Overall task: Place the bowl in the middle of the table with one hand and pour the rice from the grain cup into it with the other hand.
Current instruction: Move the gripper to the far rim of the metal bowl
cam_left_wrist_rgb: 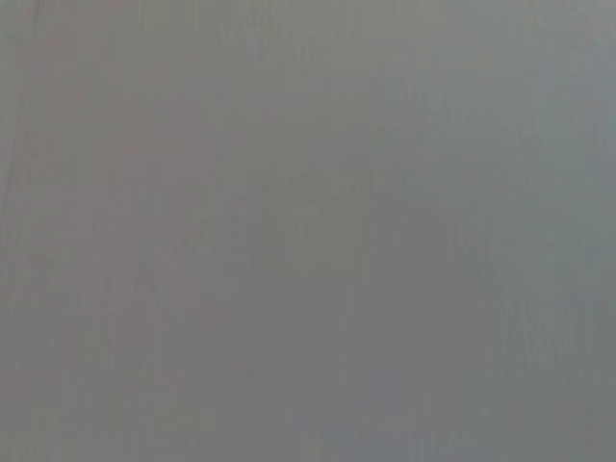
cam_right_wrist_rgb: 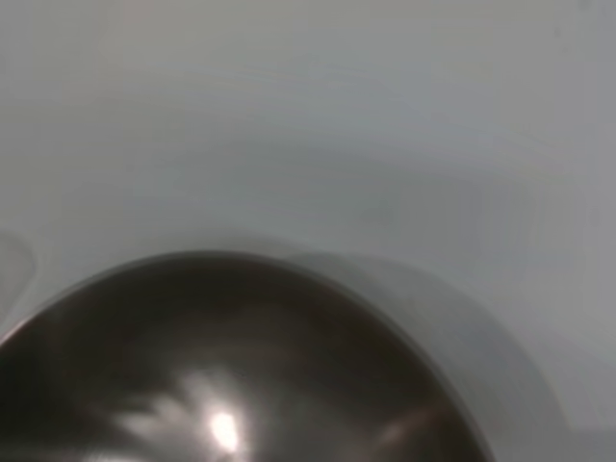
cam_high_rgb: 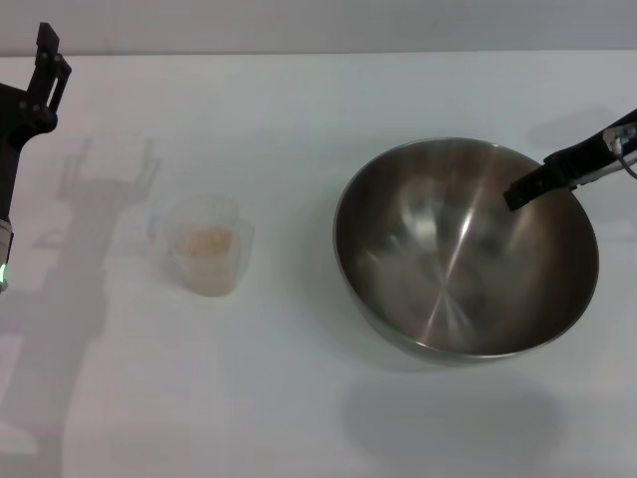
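Observation:
The steel bowl (cam_high_rgb: 465,249) is at the right of centre, and it rests on the tabletop. My right gripper (cam_high_rgb: 528,184) reaches in from the right and is open at the bowl's far right rim, one dark finger inside. The bowl's inside fills the lower part of the right wrist view (cam_right_wrist_rgb: 221,385). The grain cup (cam_high_rgb: 206,249) stands left of centre with rice (cam_high_rgb: 206,240) in it. My left gripper (cam_high_rgb: 48,45) is high at the far left, apart from the cup, and its shadow shows two spread prongs.
The table's far edge runs along the top of the head view. Shadows of both arms fall on the white top. The left wrist view shows only a plain grey surface (cam_left_wrist_rgb: 308,231).

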Controlling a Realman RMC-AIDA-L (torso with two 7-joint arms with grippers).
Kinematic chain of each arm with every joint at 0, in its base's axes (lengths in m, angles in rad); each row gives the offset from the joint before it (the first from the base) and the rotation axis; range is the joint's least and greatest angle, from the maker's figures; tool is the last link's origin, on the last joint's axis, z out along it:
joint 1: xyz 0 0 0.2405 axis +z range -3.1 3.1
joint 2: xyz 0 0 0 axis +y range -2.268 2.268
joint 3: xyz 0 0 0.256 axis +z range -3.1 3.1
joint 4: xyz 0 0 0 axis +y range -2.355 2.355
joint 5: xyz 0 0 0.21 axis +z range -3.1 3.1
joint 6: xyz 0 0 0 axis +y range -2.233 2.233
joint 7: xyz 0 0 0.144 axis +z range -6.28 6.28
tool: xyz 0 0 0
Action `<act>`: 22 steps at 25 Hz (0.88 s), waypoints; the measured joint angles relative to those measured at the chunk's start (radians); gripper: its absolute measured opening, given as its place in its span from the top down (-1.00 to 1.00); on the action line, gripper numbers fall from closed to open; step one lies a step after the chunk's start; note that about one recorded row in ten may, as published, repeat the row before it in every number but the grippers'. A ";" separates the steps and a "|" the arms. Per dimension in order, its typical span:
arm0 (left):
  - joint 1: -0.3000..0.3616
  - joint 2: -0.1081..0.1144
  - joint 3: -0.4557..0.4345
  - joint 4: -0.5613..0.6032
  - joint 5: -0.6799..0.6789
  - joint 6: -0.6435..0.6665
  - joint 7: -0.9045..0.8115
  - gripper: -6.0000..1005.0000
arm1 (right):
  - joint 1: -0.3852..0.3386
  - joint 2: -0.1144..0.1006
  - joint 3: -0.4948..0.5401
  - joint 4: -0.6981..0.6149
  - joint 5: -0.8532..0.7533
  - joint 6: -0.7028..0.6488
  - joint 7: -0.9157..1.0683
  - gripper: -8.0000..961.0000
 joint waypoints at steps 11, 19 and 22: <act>0.003 -0.002 0.000 -0.007 0.001 0.002 0.000 -0.63 | 0.002 0.008 -0.003 0.038 -0.005 -0.004 -0.045 -0.42; 0.005 -0.003 0.000 -0.008 0.001 0.000 0.000 -0.63 | -0.001 0.013 -0.012 0.036 -0.021 -0.005 -0.056 0.30; 0.007 -0.003 0.000 -0.009 0.001 0.000 0.000 -0.62 | -0.002 0.023 -0.014 0.032 -0.057 -0.009 -0.059 0.63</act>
